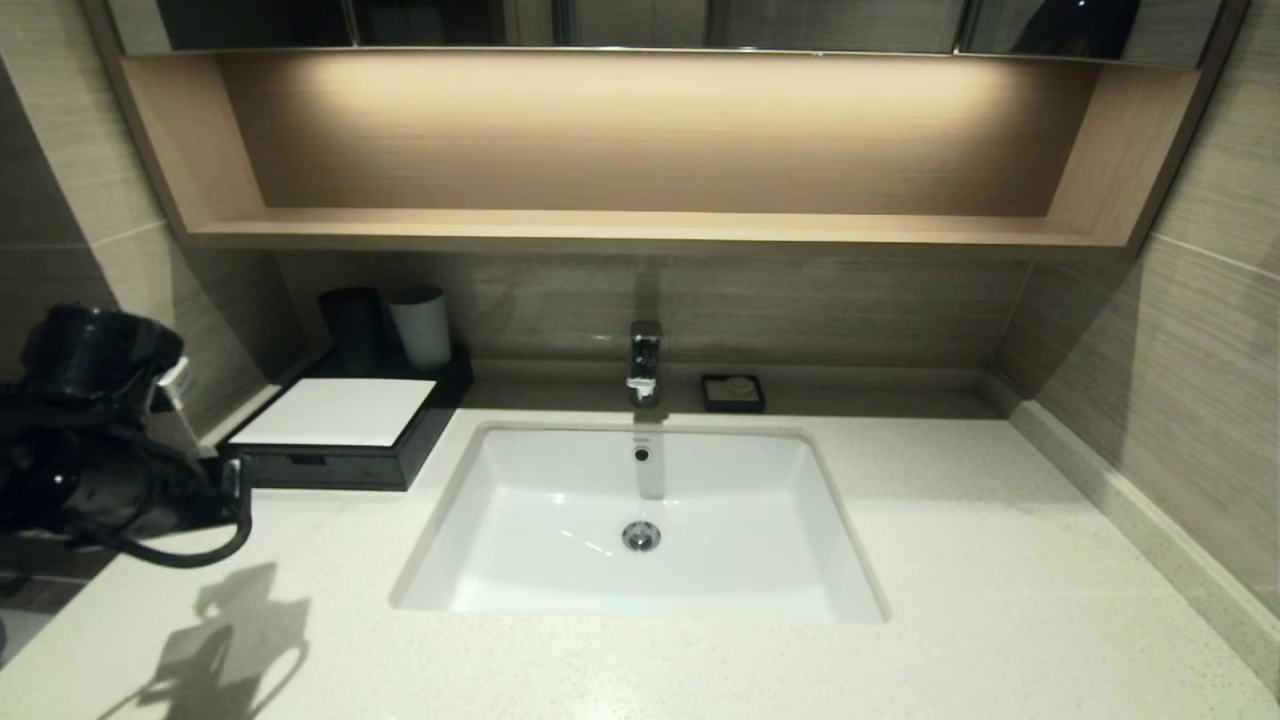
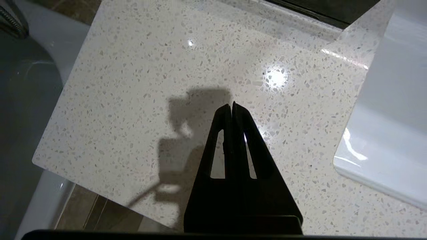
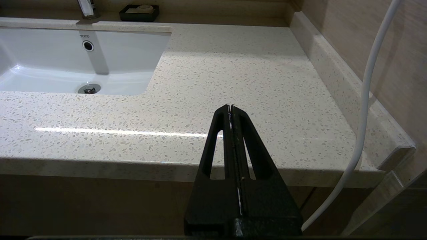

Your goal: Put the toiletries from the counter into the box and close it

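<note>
The dark box [image 1: 330,462] with a flat white top [image 1: 340,410] stands at the counter's back left and looks closed. No loose toiletries show on the counter in any view. My left arm [image 1: 100,440] hangs at the far left beside the box. Its gripper [image 2: 231,105] is shut and empty over the bare speckled counter [image 2: 150,100], left of the sink. My right gripper [image 3: 231,106] is shut and empty, low by the counter's front edge on the right. It is out of the head view.
A black cup [image 1: 352,328] and a white cup [image 1: 421,326] stand behind the box. The white sink [image 1: 560,470] with faucet [image 1: 645,362] fills the middle. A soap dish [image 1: 733,392] sits at the back. A white cable [image 3: 363,110] hangs near the right wall.
</note>
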Controlling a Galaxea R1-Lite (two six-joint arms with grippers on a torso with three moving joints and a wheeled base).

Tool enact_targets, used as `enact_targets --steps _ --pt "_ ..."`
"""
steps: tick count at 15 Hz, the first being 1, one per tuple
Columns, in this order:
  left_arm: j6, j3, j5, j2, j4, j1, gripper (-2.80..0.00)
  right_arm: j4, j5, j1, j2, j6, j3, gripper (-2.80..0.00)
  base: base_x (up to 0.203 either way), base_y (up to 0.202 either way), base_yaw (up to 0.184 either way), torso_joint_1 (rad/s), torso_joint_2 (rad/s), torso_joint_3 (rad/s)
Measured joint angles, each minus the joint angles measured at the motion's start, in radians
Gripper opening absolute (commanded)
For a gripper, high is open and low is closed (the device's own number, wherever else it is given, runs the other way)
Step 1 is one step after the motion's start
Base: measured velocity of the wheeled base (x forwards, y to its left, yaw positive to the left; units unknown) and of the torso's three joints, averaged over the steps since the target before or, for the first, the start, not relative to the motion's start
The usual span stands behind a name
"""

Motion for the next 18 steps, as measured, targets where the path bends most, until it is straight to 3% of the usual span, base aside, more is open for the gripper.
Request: enact_targets --steps 8,13,18 --pt "0.033 0.261 -0.014 -0.305 -0.120 -0.009 -2.80 0.000 0.000 0.000 0.000 0.000 0.000 -2.80 0.000 0.000 0.000 0.000 0.00 0.000" --pt "0.127 0.416 -0.052 -0.540 -0.131 -0.023 -2.80 0.000 0.000 0.000 0.000 0.000 0.000 -2.80 0.000 0.000 0.000 0.000 0.00 0.000" --pt "0.147 0.518 -0.067 -0.746 -0.127 -0.032 -2.80 0.000 0.000 0.000 0.000 0.000 0.000 -2.80 0.000 0.000 0.000 0.000 0.00 0.000"
